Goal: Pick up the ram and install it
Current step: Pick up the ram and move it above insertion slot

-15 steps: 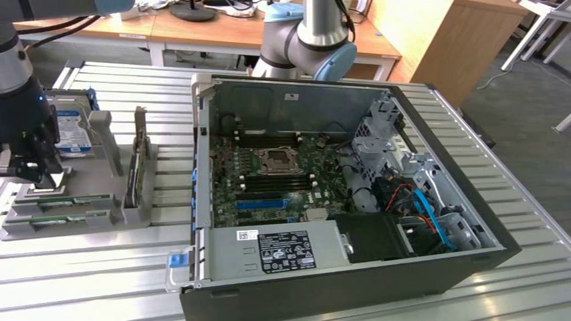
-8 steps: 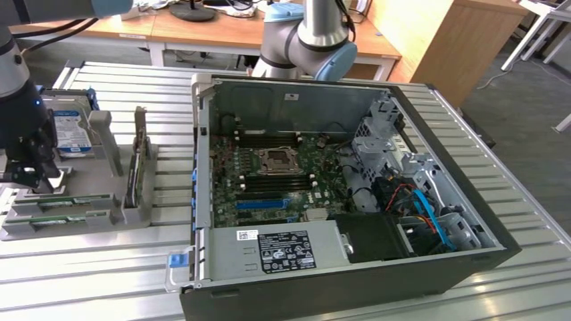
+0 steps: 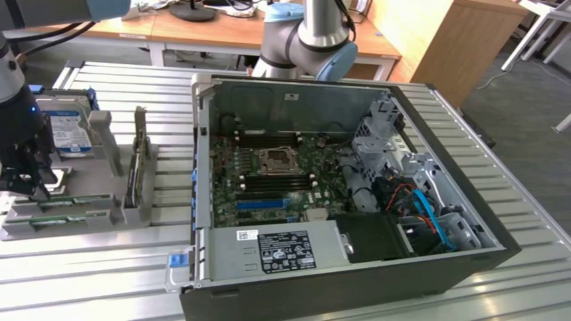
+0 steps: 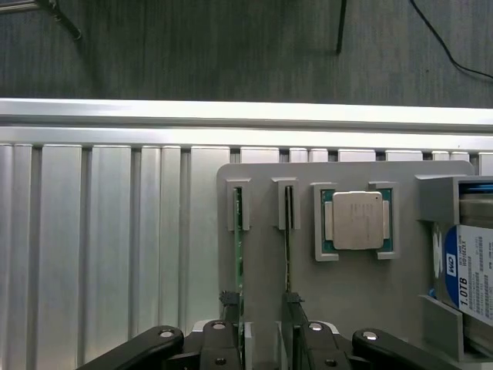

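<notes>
The tool (image 4: 262,343) is found open above the grey holder (image 4: 347,301), with nothing gripped. The ram (image 4: 239,247) is stood on edge in the holder, its end at the tool, with a second stick (image 4: 288,247) just beside it. A processor (image 4: 357,220) is seated in the holder beyond them.

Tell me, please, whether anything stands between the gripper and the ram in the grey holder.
Nothing visible does: the open gripper hangs close above the ram, which stands on edge in the grey holder.
</notes>
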You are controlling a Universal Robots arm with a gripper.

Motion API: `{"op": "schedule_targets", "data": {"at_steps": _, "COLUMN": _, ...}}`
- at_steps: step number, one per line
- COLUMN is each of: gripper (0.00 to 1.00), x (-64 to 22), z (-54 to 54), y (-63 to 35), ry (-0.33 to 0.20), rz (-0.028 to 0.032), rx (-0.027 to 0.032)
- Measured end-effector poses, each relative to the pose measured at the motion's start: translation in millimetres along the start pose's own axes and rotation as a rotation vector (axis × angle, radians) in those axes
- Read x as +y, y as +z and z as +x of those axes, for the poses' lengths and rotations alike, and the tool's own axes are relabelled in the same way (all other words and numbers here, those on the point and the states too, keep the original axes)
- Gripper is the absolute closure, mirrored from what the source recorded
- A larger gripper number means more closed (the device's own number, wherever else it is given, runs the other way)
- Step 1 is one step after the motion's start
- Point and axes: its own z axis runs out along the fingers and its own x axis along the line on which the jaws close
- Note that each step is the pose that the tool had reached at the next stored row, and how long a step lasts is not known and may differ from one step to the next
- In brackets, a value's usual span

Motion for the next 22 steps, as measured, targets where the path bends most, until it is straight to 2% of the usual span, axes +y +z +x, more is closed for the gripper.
{"op": "schedule_targets", "data": {"at_steps": 7, "gripper": 0.64, "x": 0.1, "z": 6.8, "y": -0.1, "ry": 0.0, "rz": 0.0, "rx": 0.0}}
{"op": "schedule_targets", "data": {"at_steps": 14, "gripper": 0.64, "x": 0.1, "z": 7.4, "y": 0.1, "ry": 0.0, "rz": 0.0001, "rx": -0.0001}}
{"op": "schedule_targets", "data": {"at_steps": 22, "gripper": 0.64, "x": -0.2, "z": 7.5, "y": 7.4, "ry": 0.0, "rz": 0.0001, "rx": -0.0001}}
